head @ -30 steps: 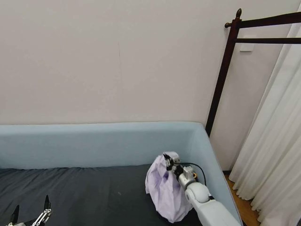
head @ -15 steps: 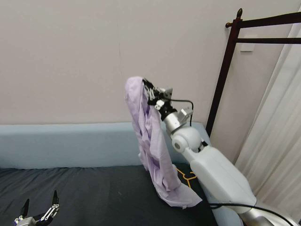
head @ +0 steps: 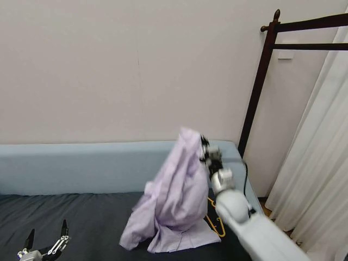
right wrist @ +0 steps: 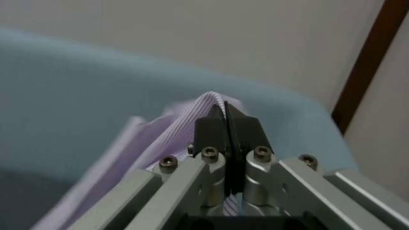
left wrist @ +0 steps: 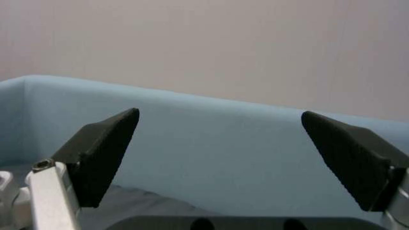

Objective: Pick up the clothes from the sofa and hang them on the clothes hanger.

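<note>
Over blue sofa [head: 81, 168], right tool [right wrist: 225, 112] clamped on lilac shirt [head: 174, 196]; left tool [left wrist: 219, 115] apart; pale wall [head: 109, 65] behind.

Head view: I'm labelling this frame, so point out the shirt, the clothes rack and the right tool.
Lavender shirt [head: 174, 196]: head view, middle of the hanging cloth.
Clothes rack [head: 253, 103]: head view, dark wooden upright post.
Right tool [head: 204, 148]: head view, fingertips pinching the shirt's top.

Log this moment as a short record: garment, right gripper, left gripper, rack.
garment: pale lilac striped cloth shirt, held up by its top, lower part draped on the dark sofa seat
right gripper: shut on the shirt's top fold
left gripper: open, low over the seat
rack: dark wooden clothes rack, standing past the sofa's right end
</note>
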### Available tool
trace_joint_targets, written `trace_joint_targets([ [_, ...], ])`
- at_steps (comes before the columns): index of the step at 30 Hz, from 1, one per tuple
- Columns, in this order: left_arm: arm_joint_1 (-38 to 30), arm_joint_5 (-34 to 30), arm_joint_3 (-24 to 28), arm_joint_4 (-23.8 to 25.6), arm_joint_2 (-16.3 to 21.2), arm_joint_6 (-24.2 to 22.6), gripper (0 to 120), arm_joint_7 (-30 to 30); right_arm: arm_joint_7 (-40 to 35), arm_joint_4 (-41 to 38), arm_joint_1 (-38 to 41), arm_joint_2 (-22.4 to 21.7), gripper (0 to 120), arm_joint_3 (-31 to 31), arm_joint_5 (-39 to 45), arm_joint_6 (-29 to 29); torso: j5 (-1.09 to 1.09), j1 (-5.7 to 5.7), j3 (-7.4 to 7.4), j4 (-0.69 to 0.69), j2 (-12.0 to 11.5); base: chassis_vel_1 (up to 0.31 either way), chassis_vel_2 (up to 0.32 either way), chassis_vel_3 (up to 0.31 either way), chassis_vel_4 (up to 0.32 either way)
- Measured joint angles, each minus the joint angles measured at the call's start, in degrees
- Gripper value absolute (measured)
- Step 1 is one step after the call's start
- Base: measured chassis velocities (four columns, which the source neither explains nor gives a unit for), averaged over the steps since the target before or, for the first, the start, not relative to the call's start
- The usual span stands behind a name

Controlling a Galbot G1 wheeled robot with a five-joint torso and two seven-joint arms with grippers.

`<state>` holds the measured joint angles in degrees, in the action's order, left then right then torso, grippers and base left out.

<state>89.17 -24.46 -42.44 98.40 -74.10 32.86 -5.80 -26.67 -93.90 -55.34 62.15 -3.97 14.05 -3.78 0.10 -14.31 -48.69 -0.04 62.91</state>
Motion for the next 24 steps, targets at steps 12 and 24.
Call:
trace_joint_targets([
  [12, -0.29, 0.65, 0.70, 0.57, -0.20, -0.93, 100, 0.00, -8.19, -4.98, -19.36, 0.89, 8, -5.57, -2.26, 9.30, -0.04, 0.01, 0.01, 0.03, 0.01, 0.000, 0.000, 0.000, 0.000],
  [24, -0.08, 0.40, 0.40, 0.54, -0.07, -0.55, 100, -0.03, -14.57, -22.36, -24.34, -4.76, 49, -5.75, 20.20, 29.09, -0.04, 0.01, 0.00, 0.02, 0.01, 0.000, 0.000, 0.000, 0.000],
])
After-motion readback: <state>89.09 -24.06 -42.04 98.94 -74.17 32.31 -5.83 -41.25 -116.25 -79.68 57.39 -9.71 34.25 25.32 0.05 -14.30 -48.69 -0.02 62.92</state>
